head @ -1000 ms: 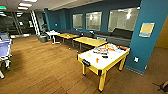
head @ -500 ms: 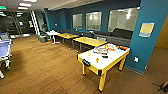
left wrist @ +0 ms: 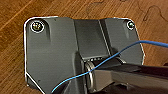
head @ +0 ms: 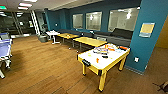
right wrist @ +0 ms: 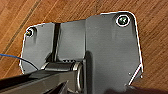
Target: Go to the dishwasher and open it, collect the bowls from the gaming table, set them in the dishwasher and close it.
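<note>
Head view has us in a lounge with a wood floor (head: 42, 67) and teal walls (head: 150, 50). A yellow-legged game table (head: 103, 58) with a white top sits just ahead to the right, next to a teal pillar, with small colourful bits scattered on it, too blurry for us to call any of them bowls. Yellow tables (head: 90, 41) and a dark sofa (head: 117, 36) line the far wall. Both wrist views look down at floorboards past our own plates, so we honestly can't tell how either pincer stands.
</note>
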`<state>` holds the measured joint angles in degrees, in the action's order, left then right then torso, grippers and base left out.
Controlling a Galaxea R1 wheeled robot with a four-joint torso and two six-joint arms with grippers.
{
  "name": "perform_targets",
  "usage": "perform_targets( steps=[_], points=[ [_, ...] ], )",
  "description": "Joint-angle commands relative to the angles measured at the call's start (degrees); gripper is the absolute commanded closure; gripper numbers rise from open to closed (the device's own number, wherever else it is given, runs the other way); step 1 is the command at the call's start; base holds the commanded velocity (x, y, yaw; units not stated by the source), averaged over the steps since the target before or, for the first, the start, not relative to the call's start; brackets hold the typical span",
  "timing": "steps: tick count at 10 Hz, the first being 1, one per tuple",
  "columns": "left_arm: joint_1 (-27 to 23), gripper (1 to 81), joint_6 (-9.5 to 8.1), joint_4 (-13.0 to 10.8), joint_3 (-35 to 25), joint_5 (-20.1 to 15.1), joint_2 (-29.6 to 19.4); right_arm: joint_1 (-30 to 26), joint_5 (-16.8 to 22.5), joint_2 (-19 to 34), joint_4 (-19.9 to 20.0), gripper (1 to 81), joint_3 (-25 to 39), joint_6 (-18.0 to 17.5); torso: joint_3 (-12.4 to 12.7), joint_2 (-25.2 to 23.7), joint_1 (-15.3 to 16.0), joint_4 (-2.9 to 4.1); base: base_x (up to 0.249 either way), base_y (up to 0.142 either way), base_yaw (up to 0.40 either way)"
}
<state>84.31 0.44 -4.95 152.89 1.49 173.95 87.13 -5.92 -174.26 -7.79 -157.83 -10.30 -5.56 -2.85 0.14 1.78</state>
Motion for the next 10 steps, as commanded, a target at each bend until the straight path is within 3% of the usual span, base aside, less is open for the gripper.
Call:
perform_targets(
  steps=[1,10],
  points=[
    [-2.9,1.0,0.53,-0.6,-0.5,-3.0,-0.2,-2.7,2.8,0.0,-0.4,1.0,0.3,0.2,0.0,0.0,0.0,0.00,0.076,0.000,0.000],
    [-2.8,1.0,0.53,-0.6,-0.5,-3.0,-0.1,-2.8,2.8,0.0,-0.5,1.0,0.3,0.2,0.0,0.0,-0.1,0.00,0.093,0.000,0.000]
  ],
)
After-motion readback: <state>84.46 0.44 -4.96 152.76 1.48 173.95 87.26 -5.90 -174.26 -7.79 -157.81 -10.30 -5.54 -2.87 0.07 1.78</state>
